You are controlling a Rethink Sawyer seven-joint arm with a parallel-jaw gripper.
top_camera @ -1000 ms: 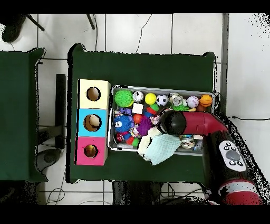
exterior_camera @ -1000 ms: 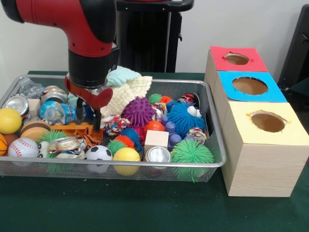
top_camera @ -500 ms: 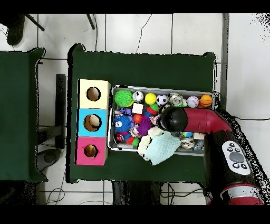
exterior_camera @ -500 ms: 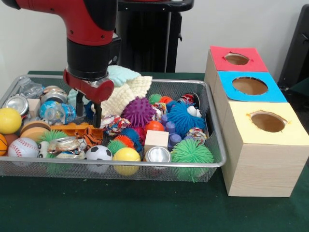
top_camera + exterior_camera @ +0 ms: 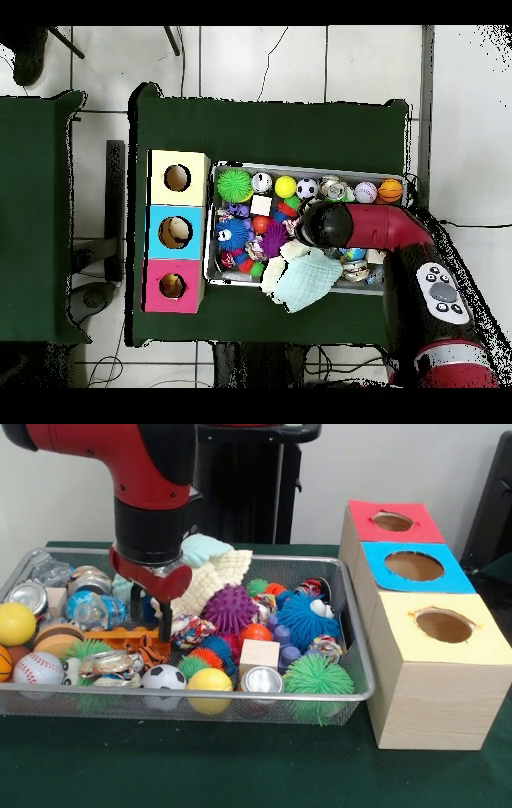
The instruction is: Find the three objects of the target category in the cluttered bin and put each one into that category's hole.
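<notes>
The bin [image 5: 240,697] is a silver wire-mesh basket packed with balls, crushed cans, spiky toys, rope toys and cloths; in the overhead view it [image 5: 300,167] lies to the right of the boxes. My gripper [image 5: 150,618] hangs open and empty inside the bin's left half. Its fingertips [image 5: 166,629] are just above an orange toy [image 5: 128,638] and beside a knotted rope toy [image 5: 190,629]. In the overhead view the arm's wrist [image 5: 325,226] hides the gripper. Three wooden boxes carry the holes: red top [image 5: 394,522], blue top [image 5: 414,566], yellow top [image 5: 445,626].
A yellow ball [image 5: 210,682], soccer ball [image 5: 163,678], baseball [image 5: 38,668], crushed can [image 5: 262,680] and green spiky ball [image 5: 318,677] line the bin's front. A purple spiky ball [image 5: 230,608] and cloths [image 5: 210,564] lie just right of the gripper.
The gripper rose slightly and shifted left, then moved right, ending a little higher than where it was. It stays open; nothing in the bin has moved.
</notes>
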